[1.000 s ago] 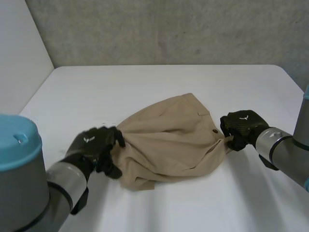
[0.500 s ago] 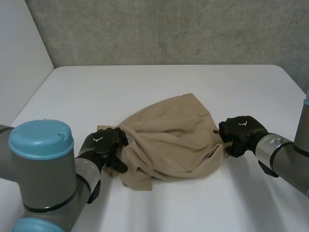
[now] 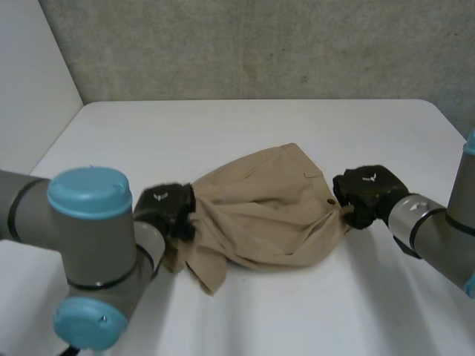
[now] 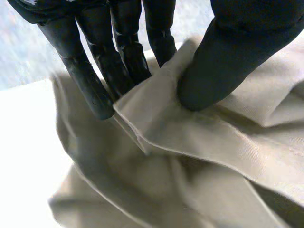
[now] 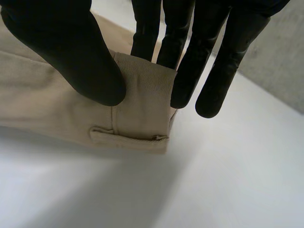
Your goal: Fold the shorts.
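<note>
Tan shorts (image 3: 260,219) lie bunched in the middle of the white table (image 3: 245,133). My left hand (image 3: 165,211) is at their left edge. In the left wrist view its thumb (image 4: 228,61) and fingers (image 4: 95,80) pinch a fold of the tan cloth (image 4: 161,114), and loose cloth hangs below the grip. My right hand (image 3: 365,194) is at the shorts' right end, by the waistband with a dark button (image 3: 330,201). In the right wrist view its thumb (image 5: 71,52) and fingers (image 5: 190,61) pinch the waistband corner (image 5: 140,99).
A grey concrete wall (image 3: 252,44) stands behind the table's far edge. A pale wall (image 3: 30,81) rises at the left. My left arm's grey joint with its light-blue cap (image 3: 89,252) fills the near left of the head view.
My left hand has closed on the shorts' left edge and drawn it inward and down. The left arm's elbow has swung further into view. My right hand has kept its grip.
</note>
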You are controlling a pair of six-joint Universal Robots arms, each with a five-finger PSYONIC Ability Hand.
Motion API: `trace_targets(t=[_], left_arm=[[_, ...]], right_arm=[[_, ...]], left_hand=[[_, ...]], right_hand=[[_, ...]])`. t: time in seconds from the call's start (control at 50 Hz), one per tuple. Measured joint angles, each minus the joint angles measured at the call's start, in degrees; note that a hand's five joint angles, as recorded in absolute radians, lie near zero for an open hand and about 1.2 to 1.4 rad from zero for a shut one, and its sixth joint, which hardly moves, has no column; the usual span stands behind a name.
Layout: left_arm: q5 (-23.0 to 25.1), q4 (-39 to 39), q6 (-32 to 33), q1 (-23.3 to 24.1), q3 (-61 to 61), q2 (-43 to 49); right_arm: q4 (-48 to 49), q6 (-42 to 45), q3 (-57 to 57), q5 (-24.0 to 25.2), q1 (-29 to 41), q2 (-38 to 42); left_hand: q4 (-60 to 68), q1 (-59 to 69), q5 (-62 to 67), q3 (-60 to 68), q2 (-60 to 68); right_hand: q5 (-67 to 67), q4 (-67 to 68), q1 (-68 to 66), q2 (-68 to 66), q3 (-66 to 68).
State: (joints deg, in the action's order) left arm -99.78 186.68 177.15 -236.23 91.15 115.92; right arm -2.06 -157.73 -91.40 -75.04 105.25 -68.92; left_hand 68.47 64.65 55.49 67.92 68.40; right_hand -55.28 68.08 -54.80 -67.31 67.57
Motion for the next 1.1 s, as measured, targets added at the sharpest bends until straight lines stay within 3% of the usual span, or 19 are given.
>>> trace_targets(t=[0.18,0.26,0.28,0.38,0.46,0.6,0.72,0.88,0.96,1.1], left_arm=[[1.0,1.5,16.2,-4.5,-15.7,-0.7],[2.7,5.0,23.1,-5.2,-25.7,-1.2],[3.3,6.7,24.5,-5.3,-28.1,-1.6],[5.7,15.5,27.5,-5.8,-33.1,-5.2],[6.7,20.7,27.6,-6.1,-31.4,-8.8],[7.0,23.1,27.0,-5.8,-20.2,-12.2],[7.1,22.7,26.7,-4.8,-5.6,-14.1],[6.9,21.4,26.4,0.9,12.2,-15.3],[6.7,16.3,26.2,3.5,16.2,-19.0],[6.6,-0.1,23.0,4.1,15.6,-30.7]], right_arm=[[6.2,-0.6,12.8,-1.0,2.7,-0.2],[15.3,-3.0,18.5,-2.5,4.1,-1.1],[21.7,-4.6,20.8,-3.8,4.6,-2.1],[34.2,-7.4,23.1,-7.0,4.8,-5.7],[37.0,-8.2,22.9,-8.5,4.7,-7.4],[29.9,-7.8,19.6,-8.5,4.3,-7.8],[18.3,-6.2,14.5,-8.2,4.1,-7.3],[5.6,-1.0,4.6,-8.0,2.2,-7.5],[1.6,3.2,-0.1,-7.9,0.6,-10.7],[-9.5,11.3,-2.9,-7.6,-1.5,-18.1]], left_hand=[[0.0,0.0,0.0,0.1,0.1],[0.2,0.0,0.0,0.1,0.1],[0.2,0.0,0.0,0.1,0.1],[0.2,0.0,0.0,0.1,0.1],[0.2,0.0,0.0,0.1,0.1],[0.2,0.0,0.0,0.2,0.1],[0.3,0.0,0.0,0.3,0.2],[0.3,0.0,0.0,0.3,0.2],[0.3,0.0,0.0,0.3,0.2],[0.3,0.0,0.0,0.3,0.2]], right_hand=[[0.0,0.2,0.0,0.0,0.0],[0.0,0.2,0.0,0.0,0.0],[0.0,0.2,0.0,0.0,0.0],[0.0,0.2,0.0,0.0,0.2],[-1.0,0.2,0.0,0.0,0.2],[-1.1,0.2,0.0,0.0,0.2],[-1.1,0.2,0.0,0.0,0.2],[-1.1,0.2,0.0,0.0,0.5],[-1.1,0.2,0.0,0.0,0.5],[-1.1,0.2,0.0,0.0,0.5]])
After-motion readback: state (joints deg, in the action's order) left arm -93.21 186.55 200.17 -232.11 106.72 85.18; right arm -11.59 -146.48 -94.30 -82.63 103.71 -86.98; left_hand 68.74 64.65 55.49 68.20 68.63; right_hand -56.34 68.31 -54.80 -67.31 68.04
